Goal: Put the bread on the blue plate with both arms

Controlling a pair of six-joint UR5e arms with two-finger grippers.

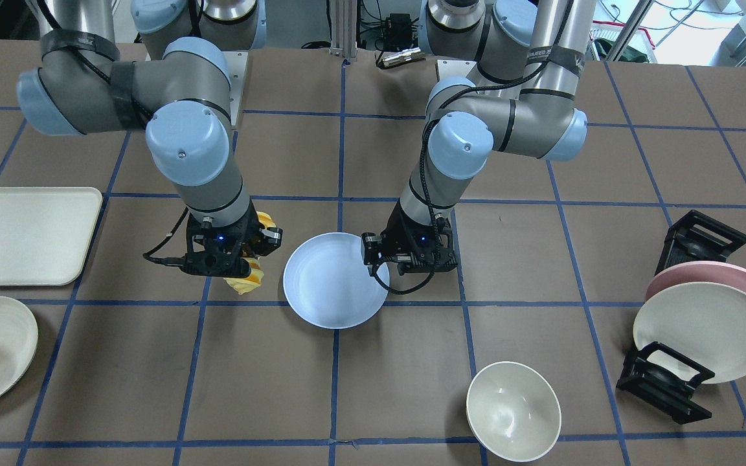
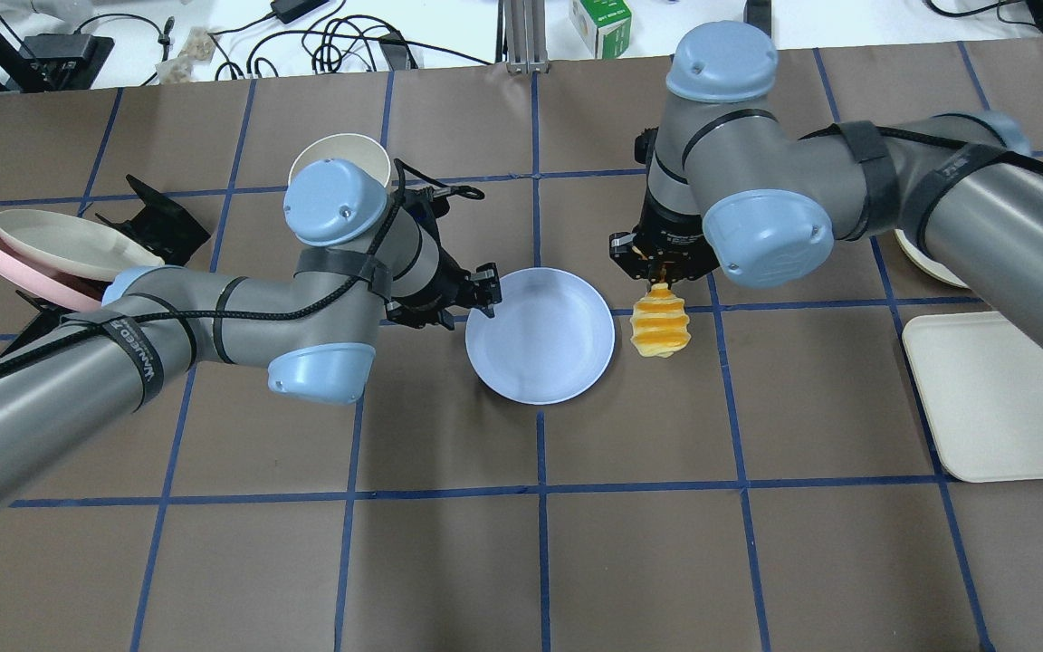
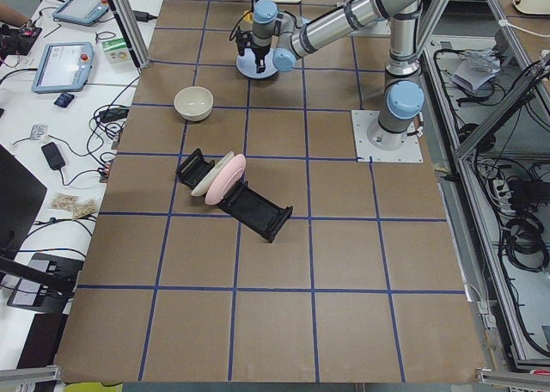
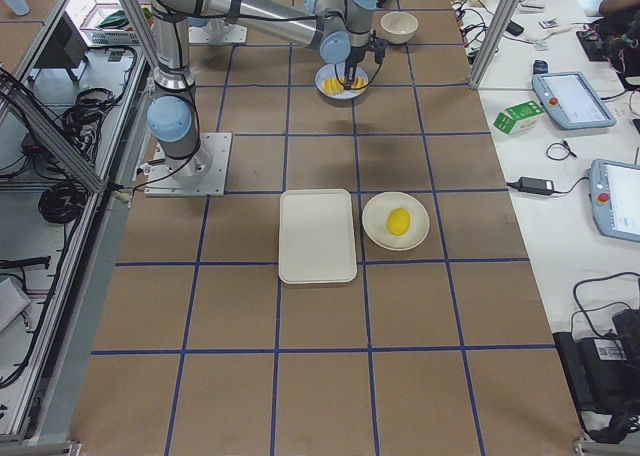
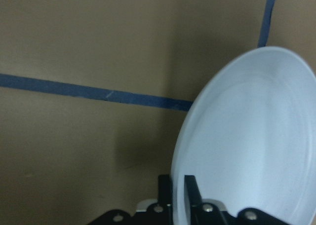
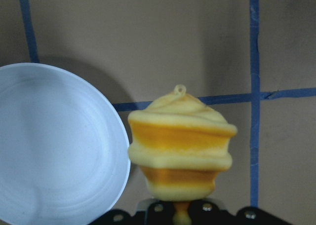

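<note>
Only the right gripper is clenched: the left gripper (image 2: 488, 297) is opening at the blue plate's rim, the right gripper (image 2: 657, 272) dangles the bread (image 2: 660, 328) below its fingertips just beside the plate, so swing the loaf over.

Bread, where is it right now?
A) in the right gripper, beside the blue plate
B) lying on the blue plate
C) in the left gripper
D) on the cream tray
A: the right gripper is shut on the bread, which hangs just off the edge of the blue plate, not over it. The left gripper is opening at the plate's opposite rim.
</note>
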